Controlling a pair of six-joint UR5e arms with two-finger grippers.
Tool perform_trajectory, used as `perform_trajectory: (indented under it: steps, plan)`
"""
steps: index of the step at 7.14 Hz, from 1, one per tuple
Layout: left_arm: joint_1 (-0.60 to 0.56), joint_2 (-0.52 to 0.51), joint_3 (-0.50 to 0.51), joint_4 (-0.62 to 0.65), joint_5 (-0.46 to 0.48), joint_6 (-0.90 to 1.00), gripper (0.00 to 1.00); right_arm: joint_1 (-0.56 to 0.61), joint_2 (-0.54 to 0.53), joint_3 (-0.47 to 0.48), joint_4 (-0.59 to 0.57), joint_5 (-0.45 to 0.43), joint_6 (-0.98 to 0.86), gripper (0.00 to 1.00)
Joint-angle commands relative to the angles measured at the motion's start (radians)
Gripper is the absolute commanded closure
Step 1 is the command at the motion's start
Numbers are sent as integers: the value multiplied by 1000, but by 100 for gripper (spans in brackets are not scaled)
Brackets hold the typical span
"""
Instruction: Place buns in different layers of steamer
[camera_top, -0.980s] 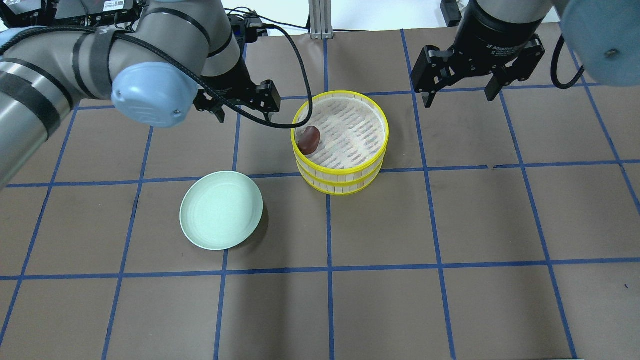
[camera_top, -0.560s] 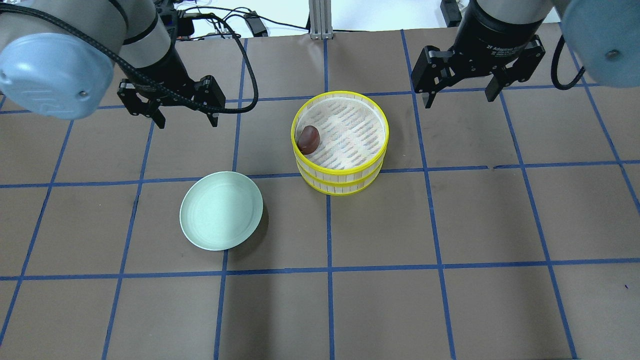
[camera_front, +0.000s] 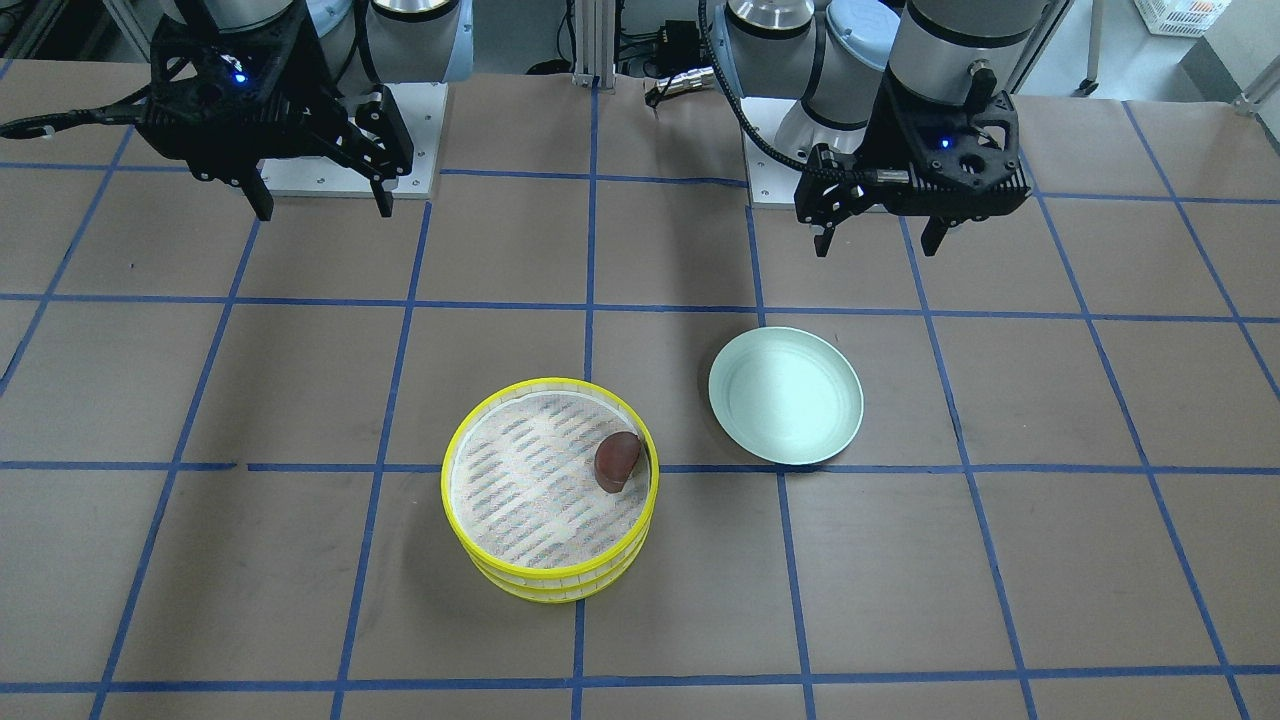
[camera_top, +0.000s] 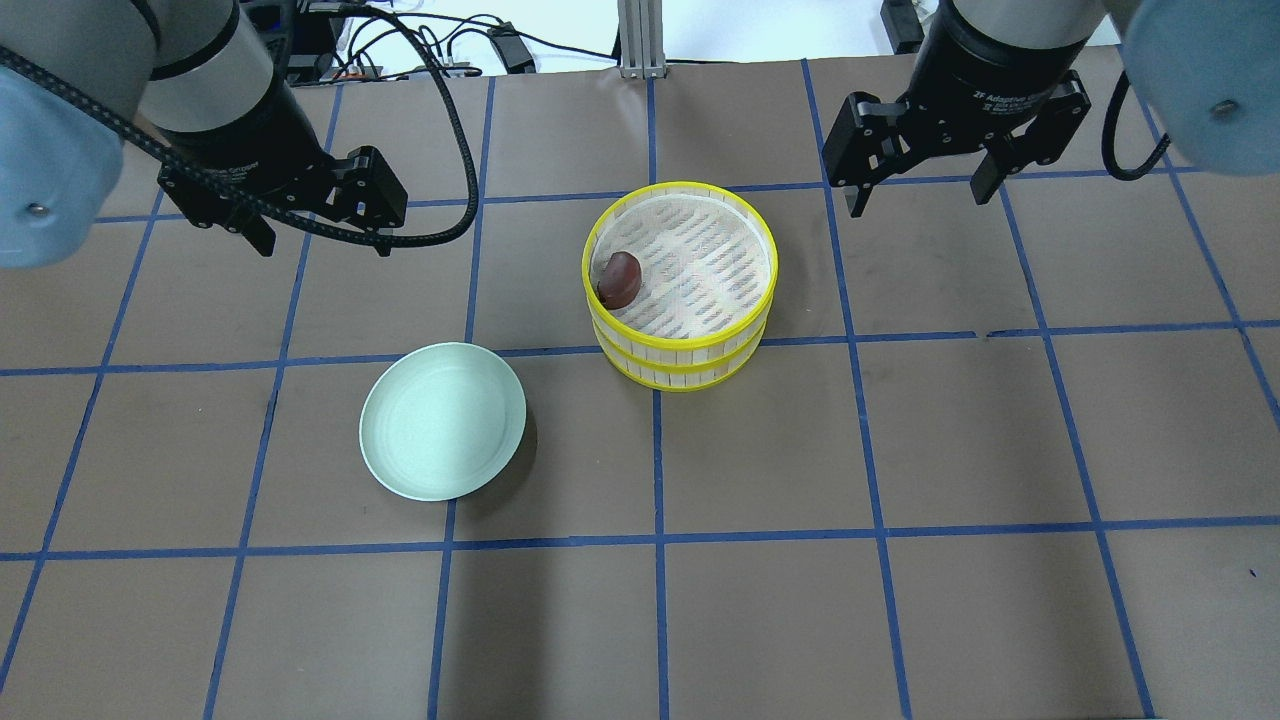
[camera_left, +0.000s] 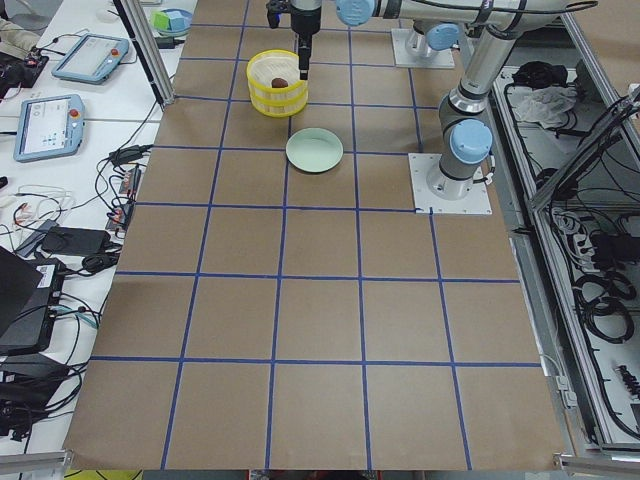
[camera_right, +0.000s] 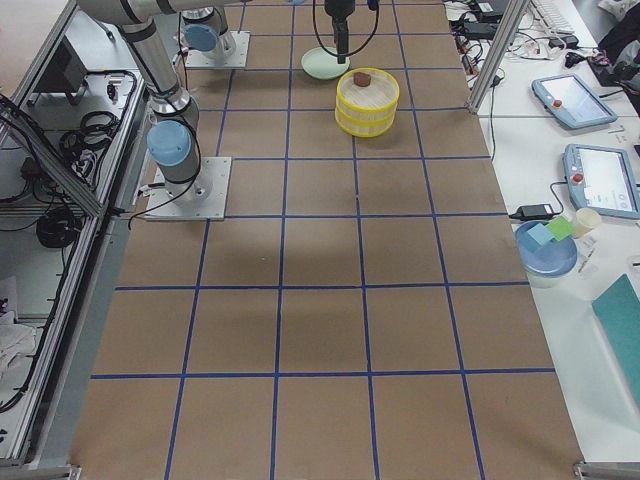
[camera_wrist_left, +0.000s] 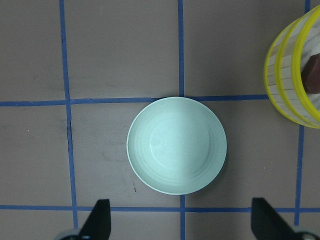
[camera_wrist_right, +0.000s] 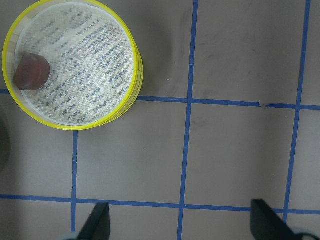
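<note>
Left hand (camera_top: 322, 240) wide open, holding nothing, hovers over left half of tabletop near robot-side edge. Right hand (camera_top: 918, 195) likewise open, unladen, over right half. Between them, nearer right hand: upper layer (camera_top: 690, 188) stacked on lower layer (camera_top: 680, 373). Reddish-brown bun (camera_top: 619, 278) lies in upper layer against rim, on side facing left hand, long axis roughly from robot-side edge toward operators' edge. Cream bun unseen; lower layer covered, contents untellable.
</note>
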Motion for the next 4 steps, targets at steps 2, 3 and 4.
perform_trajectory:
  steps: [2,3,4]
  plan:
    - [3,12,-12,-3,-59,3,0,0,0,1,0,-1,0,0]
    - [1,14,-13,-7,-56,0,0,0,0,1,-2,0,0,0]
    - [4,14,-13,-9,-56,-3,0,0,0,-1,1,-1,0,0]
